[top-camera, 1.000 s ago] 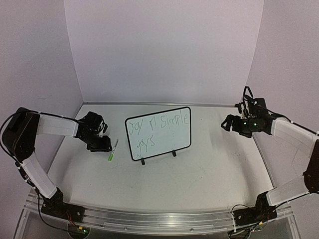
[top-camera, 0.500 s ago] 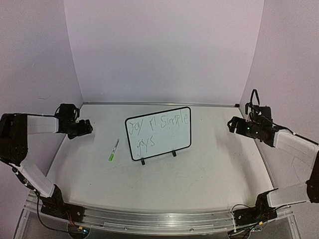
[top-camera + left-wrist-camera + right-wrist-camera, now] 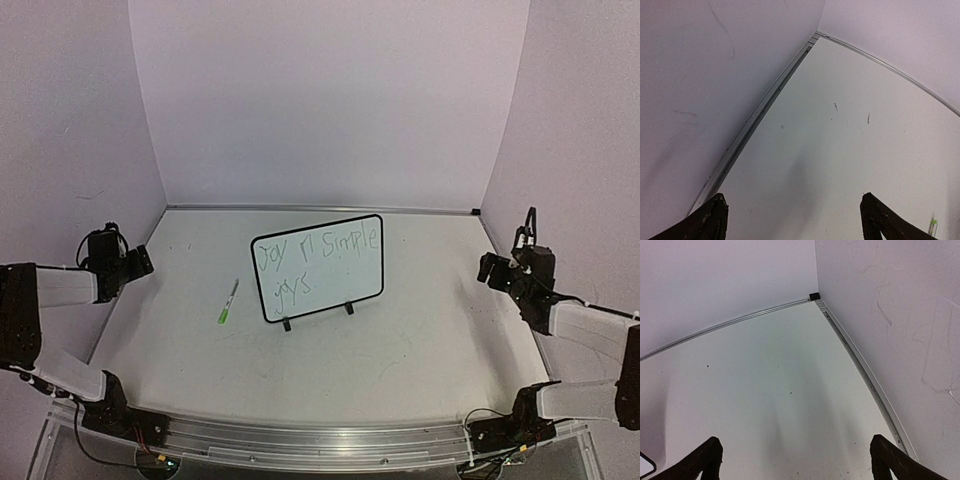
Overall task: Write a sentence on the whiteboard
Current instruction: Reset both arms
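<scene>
The whiteboard (image 3: 330, 285) stands on two black feet at the table's middle. The sentence (image 3: 315, 252) runs across it in thin green handwriting, in two lines. A green marker (image 3: 228, 301) lies flat on the table just left of the board; its tip (image 3: 933, 226) shows at the lower right of the left wrist view. My left gripper (image 3: 146, 261) (image 3: 792, 196) hangs open and empty by the left wall, well apart from the marker. Far from the board, my right gripper (image 3: 486, 269) (image 3: 795, 438) stands open and empty near the right wall.
Purple walls close the table on the left, back and right, with a metal strip (image 3: 760, 112) along their foot. A corner of the whiteboard (image 3: 646, 462) shows at the right wrist view's lower left edge. The arm bases sit on a rail (image 3: 320, 440) at the near edge.
My left arm has drawn back from beside the marker to the left wall, its jaws spreading wider. The right arm has pulled back toward the right wall. Marker and board have not moved.
</scene>
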Controlling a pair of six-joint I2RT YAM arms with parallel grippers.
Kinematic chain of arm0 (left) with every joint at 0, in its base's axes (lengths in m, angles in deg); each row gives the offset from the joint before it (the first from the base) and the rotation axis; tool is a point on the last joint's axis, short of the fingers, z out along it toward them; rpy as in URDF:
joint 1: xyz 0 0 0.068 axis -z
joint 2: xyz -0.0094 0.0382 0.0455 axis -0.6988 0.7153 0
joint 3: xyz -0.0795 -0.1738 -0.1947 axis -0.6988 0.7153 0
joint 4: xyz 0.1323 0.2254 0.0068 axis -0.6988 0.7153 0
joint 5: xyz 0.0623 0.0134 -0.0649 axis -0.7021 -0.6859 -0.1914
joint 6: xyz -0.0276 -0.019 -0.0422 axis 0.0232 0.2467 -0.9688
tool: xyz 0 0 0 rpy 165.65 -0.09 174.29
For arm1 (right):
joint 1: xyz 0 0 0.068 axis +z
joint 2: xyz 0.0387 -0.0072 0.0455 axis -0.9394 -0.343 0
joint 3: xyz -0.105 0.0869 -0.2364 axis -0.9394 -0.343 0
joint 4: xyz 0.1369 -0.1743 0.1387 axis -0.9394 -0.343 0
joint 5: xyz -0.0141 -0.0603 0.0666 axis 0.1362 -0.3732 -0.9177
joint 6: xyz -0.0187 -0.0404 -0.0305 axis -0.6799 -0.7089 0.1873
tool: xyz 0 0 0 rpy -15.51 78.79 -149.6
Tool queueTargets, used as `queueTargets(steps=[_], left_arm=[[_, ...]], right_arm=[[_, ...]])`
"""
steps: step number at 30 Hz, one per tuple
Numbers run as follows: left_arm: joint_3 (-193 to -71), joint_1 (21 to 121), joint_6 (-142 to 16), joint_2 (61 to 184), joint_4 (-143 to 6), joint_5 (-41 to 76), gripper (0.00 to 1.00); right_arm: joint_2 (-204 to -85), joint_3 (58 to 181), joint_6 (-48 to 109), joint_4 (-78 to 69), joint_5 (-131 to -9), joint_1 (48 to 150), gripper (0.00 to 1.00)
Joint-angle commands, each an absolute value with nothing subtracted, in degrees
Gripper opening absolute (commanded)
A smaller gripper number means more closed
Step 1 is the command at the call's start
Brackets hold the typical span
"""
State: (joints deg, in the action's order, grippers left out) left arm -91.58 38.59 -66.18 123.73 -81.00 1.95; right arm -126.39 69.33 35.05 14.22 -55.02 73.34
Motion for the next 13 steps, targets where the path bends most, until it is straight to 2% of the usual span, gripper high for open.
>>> queueTargets(steps=[1, 13], left_arm=[[-86.7, 38.6, -64.3, 119.8, -88.3, -1.7, 0.91], [-79.6, 38.6, -63.6, 117.7, -91.8, -1.9, 0.95]], right_arm=[[-125.1, 65.2, 32.9, 22.6, -50.2, 73.1, 0.98], [-125.8, 60.8, 32.6, 26.8, -48.5, 73.2, 0.98]])
